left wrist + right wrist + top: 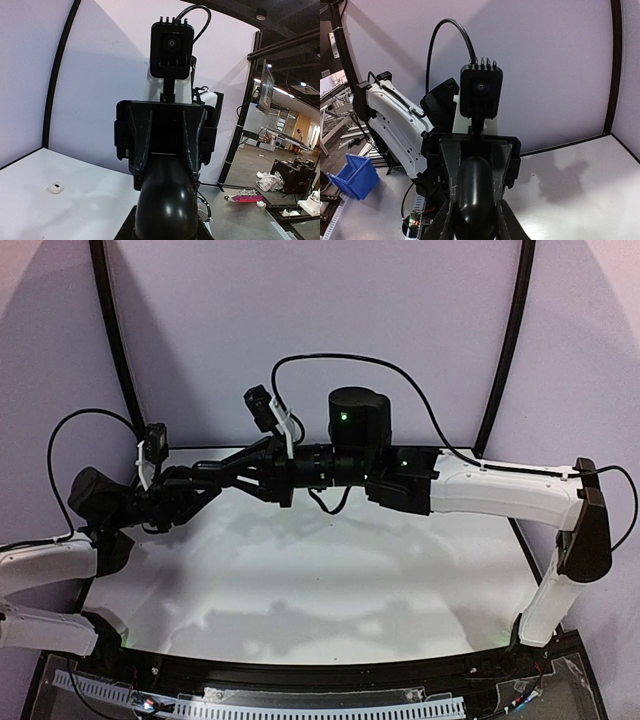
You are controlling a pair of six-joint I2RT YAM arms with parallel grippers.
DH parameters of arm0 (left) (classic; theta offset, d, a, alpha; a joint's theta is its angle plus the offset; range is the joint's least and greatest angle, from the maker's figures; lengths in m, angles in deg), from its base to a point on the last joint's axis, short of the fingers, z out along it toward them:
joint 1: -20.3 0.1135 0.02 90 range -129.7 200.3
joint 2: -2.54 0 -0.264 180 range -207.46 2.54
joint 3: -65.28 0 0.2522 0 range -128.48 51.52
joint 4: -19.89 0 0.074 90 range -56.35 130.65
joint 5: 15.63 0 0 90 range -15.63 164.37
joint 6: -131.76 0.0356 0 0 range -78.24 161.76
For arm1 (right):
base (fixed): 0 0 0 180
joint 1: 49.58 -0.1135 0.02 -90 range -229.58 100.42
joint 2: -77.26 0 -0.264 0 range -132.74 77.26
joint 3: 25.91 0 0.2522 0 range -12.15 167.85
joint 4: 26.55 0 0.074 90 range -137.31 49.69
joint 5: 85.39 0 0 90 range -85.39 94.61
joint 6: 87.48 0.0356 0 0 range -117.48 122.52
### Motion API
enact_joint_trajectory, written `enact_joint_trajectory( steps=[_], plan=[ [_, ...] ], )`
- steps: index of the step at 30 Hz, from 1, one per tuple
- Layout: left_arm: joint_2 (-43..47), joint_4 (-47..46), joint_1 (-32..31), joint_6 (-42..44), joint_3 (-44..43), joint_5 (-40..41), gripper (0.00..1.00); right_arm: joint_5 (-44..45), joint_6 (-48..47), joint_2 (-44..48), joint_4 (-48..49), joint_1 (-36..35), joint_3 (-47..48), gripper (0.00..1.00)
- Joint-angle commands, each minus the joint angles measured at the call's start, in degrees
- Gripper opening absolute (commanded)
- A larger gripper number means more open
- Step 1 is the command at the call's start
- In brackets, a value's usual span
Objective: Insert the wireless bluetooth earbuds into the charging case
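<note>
The left claw (pixel 232 472) and the right claw (pixel 222 478) meet nose to nose in mid-air above the table (pixel 90 200), and a glossy black rounded body (pixel 475 195) sits between them. Its long axis runs along the line from one claw to the other, with a domed end toward each palm. It may be the charging case, but no seam or lid shows to settle that. The left claw is nearly closed on the body, which rises from between its fingers at the lower edge of its own view. The right claw's fingers (pixel 446 220) are closed in on both flanks with no gap showing. From overhead the black body shows between the claws. Low and to the left of the claws, a small white piece (pixel 56 188) with a dark spot lies flat on the table. It is too small to tell earbud from case, or which way it points.
</note>
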Motion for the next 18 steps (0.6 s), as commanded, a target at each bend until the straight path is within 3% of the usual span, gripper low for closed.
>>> enact_joint_trajectory(
  steps=[1,4,8,10,11,13,16,18],
  plan=[
    [0.4,-0.5,-0.2,1.0,0.7,0.0,0.01,-2.0,-0.4,-0.8,-0.3,-0.2,2.1,0.13],
    [0.4,-0.5,-0.2,1.1,0.8,0.1,0.01,-2.1,-0.6,-0.7,-1.4,-0.1,2.3,0.00],
    [0.5,0.7,-0.2,1.6,0.7,1.2,0.02,-2.0,-0.1,-0.2,-2.5,0.4,2.1,0.00],
    [0.7,2.7,-0.2,1.9,0.6,2.8,0.32,-2.2,0.8,0.3,-2.6,0.9,1.7,0.00],
    [0.9,3.5,-0.2,2.2,0.5,3.5,0.65,-1.9,1.3,1.0,-2.8,1.3,1.3,0.00],
    [1.4,6.5,-0.1,4.4,0.5,5.7,0.97,-0.8,2.1,2.8,-3.7,2.7,0.1,0.00],
    [2.7,9.5,-0.1,7.3,0.6,8.0,0.99,0.7,2.6,6.0,-7.2,5.3,-2.0,0.00],
    [3.7,13.5,-0.1,10.0,0.2,11.0,0.99,1.0,2.9,10.3,-14.1,10.8,-4.7,0.00]
  ],
)
